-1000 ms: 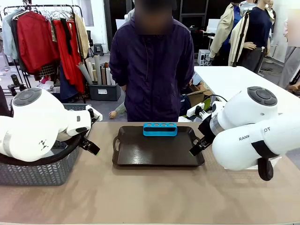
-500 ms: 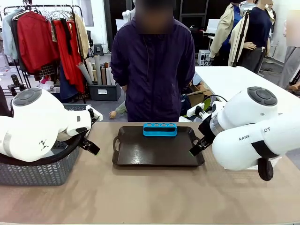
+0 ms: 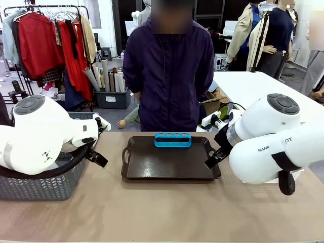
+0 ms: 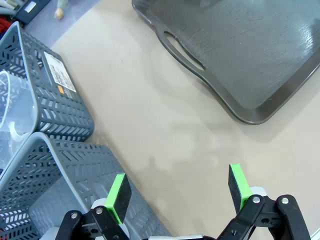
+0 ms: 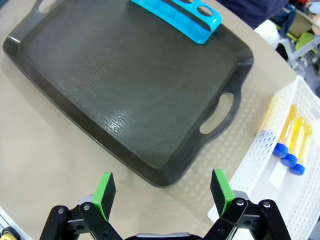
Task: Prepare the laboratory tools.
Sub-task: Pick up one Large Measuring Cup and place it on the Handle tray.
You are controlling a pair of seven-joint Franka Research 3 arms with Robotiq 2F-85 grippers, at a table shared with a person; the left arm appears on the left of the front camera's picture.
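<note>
Well, the right hand (image 5: 163,194) gapes wide and empty over the tabletop (image 5: 30,150), just off the near edge of the dark tray (image 5: 125,100). The blue rack (image 5: 177,15) sits well apart at the tray's far edge. The blue-capped tubes (image 5: 289,131) lie in the white mesh basket (image 5: 250,170) nearby. The left hand (image 4: 178,192), equally wide, hangs beside the grey baskets (image 4: 55,105).

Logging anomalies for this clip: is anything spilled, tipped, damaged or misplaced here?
Nothing stands out. The blue rack sits flat at the dark tray's far edge, the blue-capped tubes lie side by side in the white mesh basket; left gripper and right gripper are open, empty.
</note>
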